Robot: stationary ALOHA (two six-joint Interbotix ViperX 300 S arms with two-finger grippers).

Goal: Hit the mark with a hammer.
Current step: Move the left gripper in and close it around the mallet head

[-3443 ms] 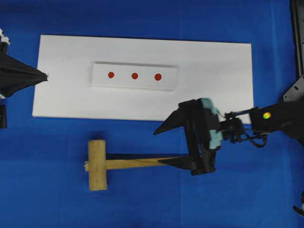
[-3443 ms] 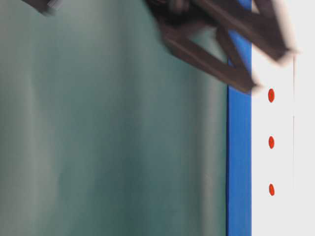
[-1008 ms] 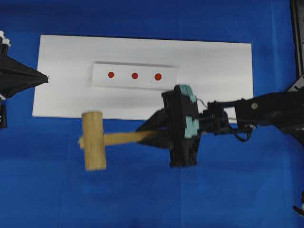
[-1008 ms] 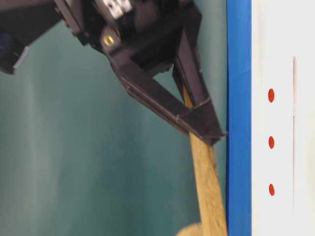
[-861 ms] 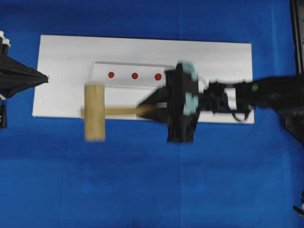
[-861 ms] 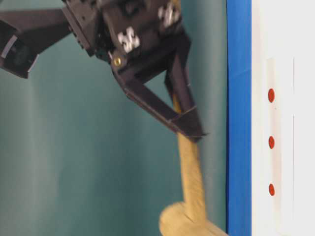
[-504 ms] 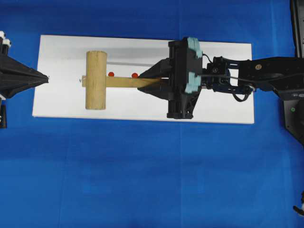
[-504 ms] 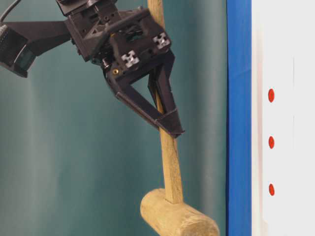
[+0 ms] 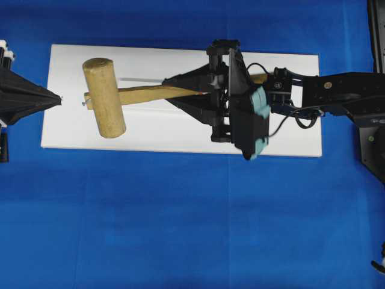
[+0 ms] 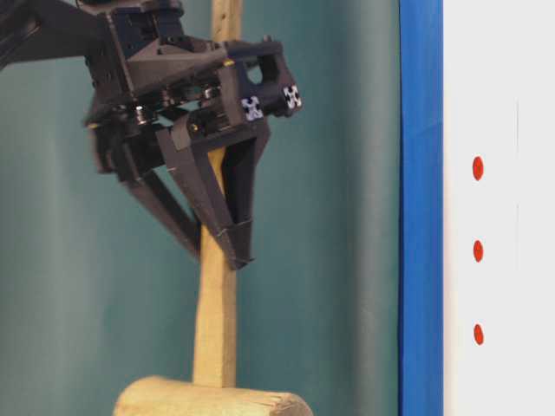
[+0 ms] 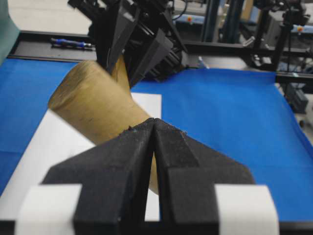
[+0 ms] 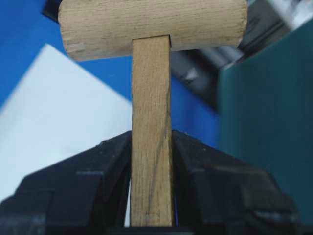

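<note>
Right gripper (image 9: 180, 91) clamps hammer (image 9: 105, 97) mid-handle, head raised over white board (image 9: 283, 129) near surface's left edge, poised for swing; left gripper (image 11: 154, 128) shut, empty, parked clear

hammer (image 9: 105, 105) and right gripper (image 9: 180, 93) covering overhead red marks (image 10: 478, 250)

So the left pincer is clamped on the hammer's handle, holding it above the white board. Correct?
No: the right pincer grips the hammer by the handle above the white board, as the right wrist view shows. The left pincer is shut on nothing.
</note>
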